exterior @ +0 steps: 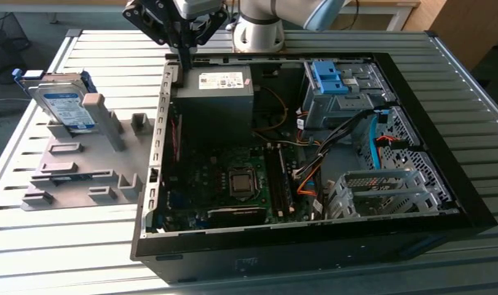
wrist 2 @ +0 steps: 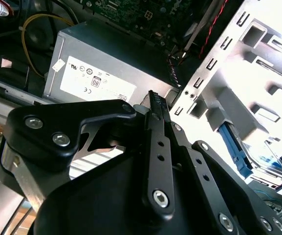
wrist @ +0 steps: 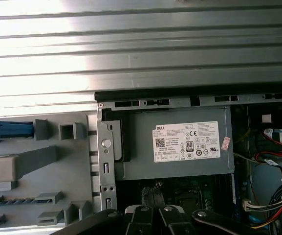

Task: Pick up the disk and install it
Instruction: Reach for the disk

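- flat rectangular silver hard drive (exterior: 64, 106) is showing white-and-blue label, bright blue frame
- large dark grey metal box (exterior: 214, 104) is carrying small white label
- slatted metal table (exterior: 69, 246) is showing pale grey stripes

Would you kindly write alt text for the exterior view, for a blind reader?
A black pincer, shut and empty, hangs at a corner of an open black computer case on a slatted metal table; the silver blue-framed hard drive leans in a grey holder at the exterior view's left.
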